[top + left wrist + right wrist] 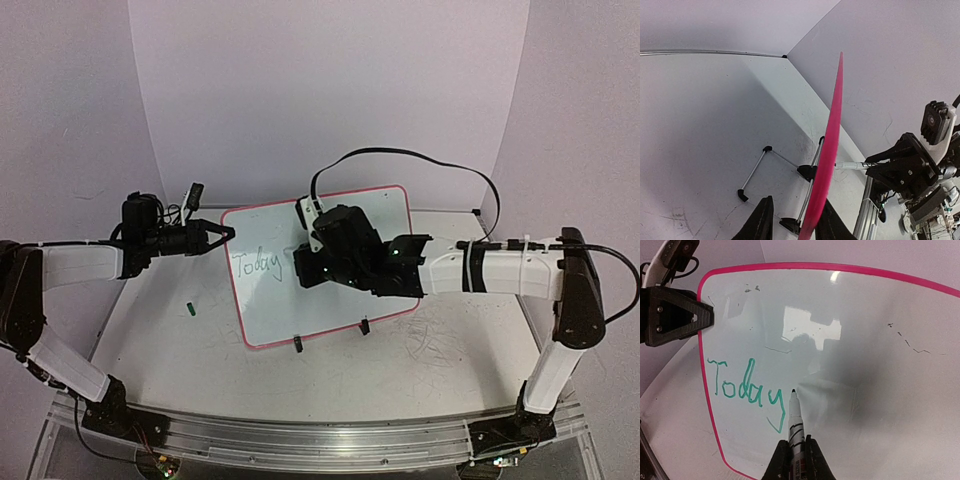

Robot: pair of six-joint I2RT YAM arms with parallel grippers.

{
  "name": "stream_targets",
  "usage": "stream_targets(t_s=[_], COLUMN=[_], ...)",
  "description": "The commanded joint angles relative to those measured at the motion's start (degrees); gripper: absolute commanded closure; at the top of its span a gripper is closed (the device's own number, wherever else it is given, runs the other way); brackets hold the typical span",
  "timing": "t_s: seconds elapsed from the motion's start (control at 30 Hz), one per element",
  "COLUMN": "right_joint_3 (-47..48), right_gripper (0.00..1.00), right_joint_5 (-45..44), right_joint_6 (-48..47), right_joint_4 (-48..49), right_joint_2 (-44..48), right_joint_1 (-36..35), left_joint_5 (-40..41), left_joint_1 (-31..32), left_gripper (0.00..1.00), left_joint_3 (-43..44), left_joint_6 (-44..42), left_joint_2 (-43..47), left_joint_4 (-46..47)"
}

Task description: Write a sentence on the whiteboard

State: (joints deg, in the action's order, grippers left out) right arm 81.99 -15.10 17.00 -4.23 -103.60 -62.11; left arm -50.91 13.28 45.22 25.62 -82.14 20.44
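Observation:
The whiteboard (pixel 330 300) with a pink frame stands tilted on the table, also in the right wrist view (pixel 865 340). Of the sentence only the green word "Today" (pixel 742 387) shows, at the board's left (pixel 255 264). My right gripper (pixel 796 442) is shut on a white marker pen (pixel 796 422). The pen's tip is at the board just right of the "y". My left gripper (pixel 797 200) is open at the board's upper left corner (pixel 224 235). The pink edge (pixel 832 130) runs between its fingers, close to the right finger (pixel 832 222).
A small green pen cap (pixel 189 309) lies on the table left of the board. The board stands on two black clip feet (pixel 298 344) with wire legs behind (pixel 755 170). Faint old marks show on the board's right part (pixel 910 342). A black cable arcs above the board (pixel 400 153).

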Motion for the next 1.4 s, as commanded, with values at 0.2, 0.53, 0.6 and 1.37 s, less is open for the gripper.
stream_targets(t_s=[0.2, 0.53, 0.6, 1.37], right_joint_3=[2.7, 4.53, 4.45, 2.17], right_gripper=[1.0, 1.0, 1.0, 1.0], right_joint_5=[0.36, -0.46, -0.82, -0.51], right_joint_6=[-0.38, -0.33, -0.06, 3.03], right_joint_4=[1.32, 1.41, 1.38, -1.96], right_joint_2=[-1.54, -2.64, -2.55, -1.94], right_joint_1=[-0.02, 0.02, 0.02, -0.45], left_joint_5=[-0.41, -0.01, 0.04, -0.25], left_joint_1=[-0.27, -0.27, -0.29, -0.21], left_gripper=[0.88, 0.96, 0.97, 1.0], left_joint_3=[1.77, 1.38, 1.24, 1.22], left_joint_6=[-3.66, -4.52, -4.61, -4.85], left_joint_2=[-0.57, -0.08, 0.04, 0.67], left_joint_4=[0.74, 0.58, 0.57, 0.57])
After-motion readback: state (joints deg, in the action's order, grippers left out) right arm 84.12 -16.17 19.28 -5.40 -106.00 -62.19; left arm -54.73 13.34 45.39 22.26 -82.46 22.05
